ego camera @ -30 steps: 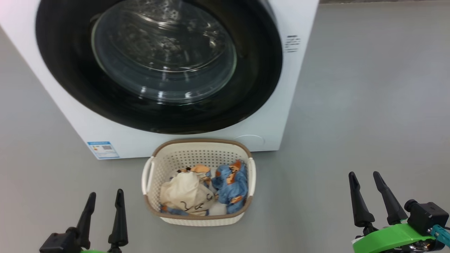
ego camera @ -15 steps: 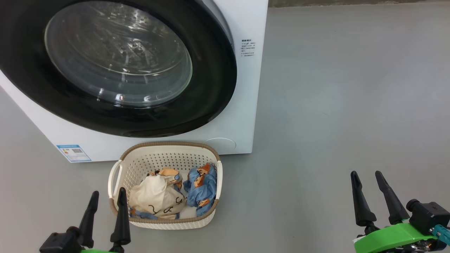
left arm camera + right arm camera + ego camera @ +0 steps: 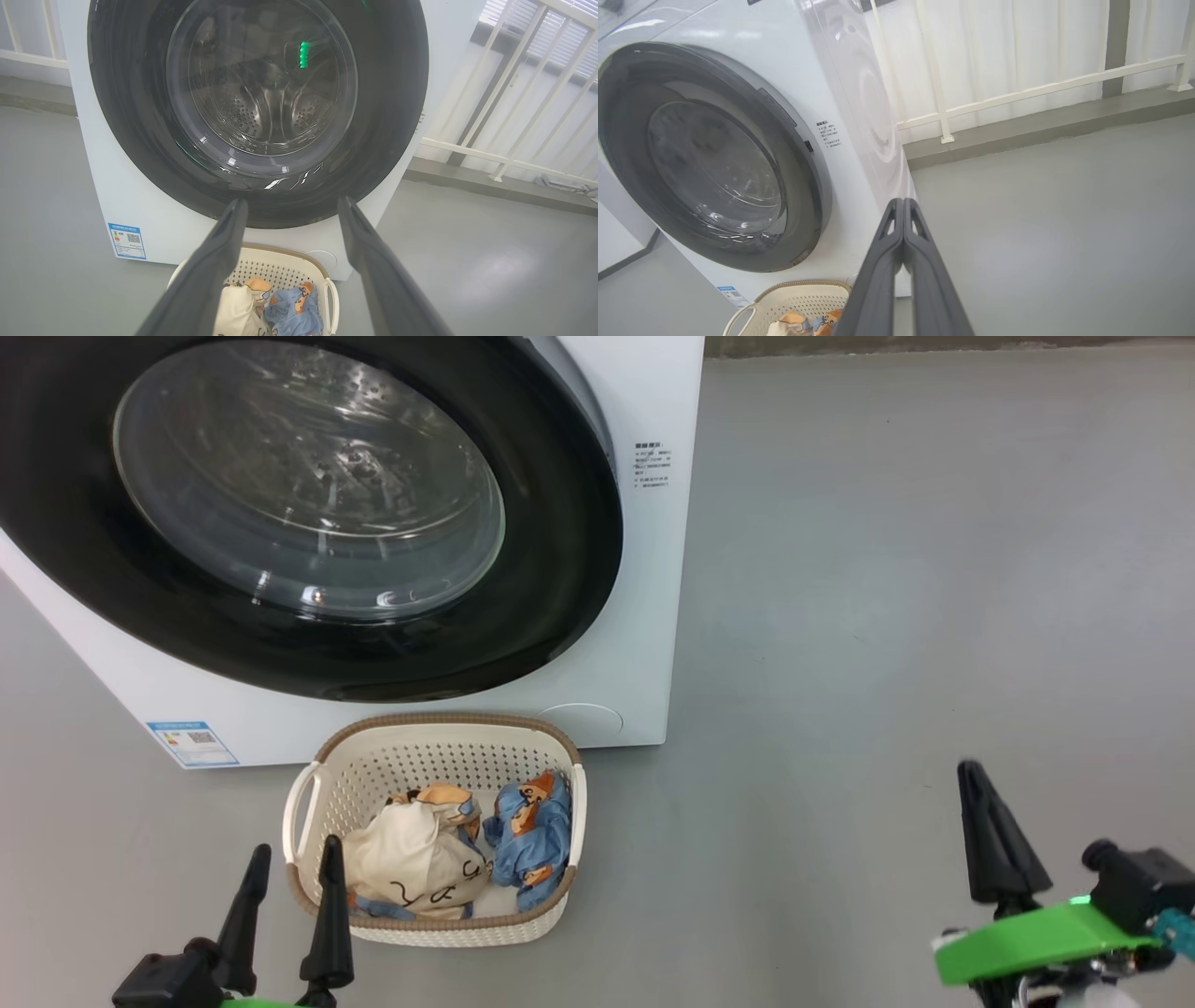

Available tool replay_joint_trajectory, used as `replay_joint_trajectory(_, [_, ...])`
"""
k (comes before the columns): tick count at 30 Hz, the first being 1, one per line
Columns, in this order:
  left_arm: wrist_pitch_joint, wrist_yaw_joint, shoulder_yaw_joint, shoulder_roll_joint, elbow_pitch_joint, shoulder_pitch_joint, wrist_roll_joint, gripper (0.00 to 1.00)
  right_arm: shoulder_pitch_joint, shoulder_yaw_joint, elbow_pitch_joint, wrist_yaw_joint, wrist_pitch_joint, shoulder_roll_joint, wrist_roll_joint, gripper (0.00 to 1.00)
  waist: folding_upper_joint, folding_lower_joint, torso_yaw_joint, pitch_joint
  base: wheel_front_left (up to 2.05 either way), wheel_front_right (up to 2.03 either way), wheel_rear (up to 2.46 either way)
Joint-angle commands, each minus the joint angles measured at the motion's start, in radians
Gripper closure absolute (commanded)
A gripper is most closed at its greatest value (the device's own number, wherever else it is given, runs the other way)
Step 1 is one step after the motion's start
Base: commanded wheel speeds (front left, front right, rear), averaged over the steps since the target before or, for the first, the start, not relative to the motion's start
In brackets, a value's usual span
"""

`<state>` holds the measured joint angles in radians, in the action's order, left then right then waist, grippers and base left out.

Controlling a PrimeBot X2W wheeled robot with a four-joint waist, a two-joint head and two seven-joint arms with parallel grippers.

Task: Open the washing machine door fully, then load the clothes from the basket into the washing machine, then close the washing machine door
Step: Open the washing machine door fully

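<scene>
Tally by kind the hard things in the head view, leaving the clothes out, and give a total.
Washing machine: 1
Basket: 1
Robot hands: 2, the left hand and the right hand
Total: 4

Even soft light; washing machine door point(image 3: 308, 513) glints (right wrist view hazy).

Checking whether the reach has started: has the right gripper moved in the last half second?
Yes. Against the washing machine, which barely shifts in the head view, the right gripper has shut and its tip sits slightly higher up that view.
</scene>
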<state>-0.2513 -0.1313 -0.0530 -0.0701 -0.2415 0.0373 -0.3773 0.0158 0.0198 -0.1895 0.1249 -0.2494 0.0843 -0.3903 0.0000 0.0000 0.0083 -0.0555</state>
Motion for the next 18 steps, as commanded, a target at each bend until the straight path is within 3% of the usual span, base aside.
replay_joint_trajectory(1, [-0.010,0.001,0.030,-0.005,0.021,0.024,-0.001,0.00,0.070,0.016,0.048,0.006,-0.012,-0.002,-0.056,1.00,0.0000,0.0000,-0.003,-0.001,0.00,0.00,0.00])
replay_joint_trajectory(10, [-0.010,0.001,0.019,0.004,0.025,0.030,-0.001,0.00,0.214,0.010,0.096,0.006,-0.012,-0.018,-0.314,1.00,0.0000,0.0000,-0.007,-0.015,0.00,0.00,0.00])
replay_joint_trajectory(18, [-0.010,0.001,-0.003,0.011,0.027,0.079,-0.006,0.00,0.413,0.096,0.074,0.006,-0.012,0.037,-0.456,1.00,0.0000,0.0000,0.009,-0.075,0.00,0.00,0.00])
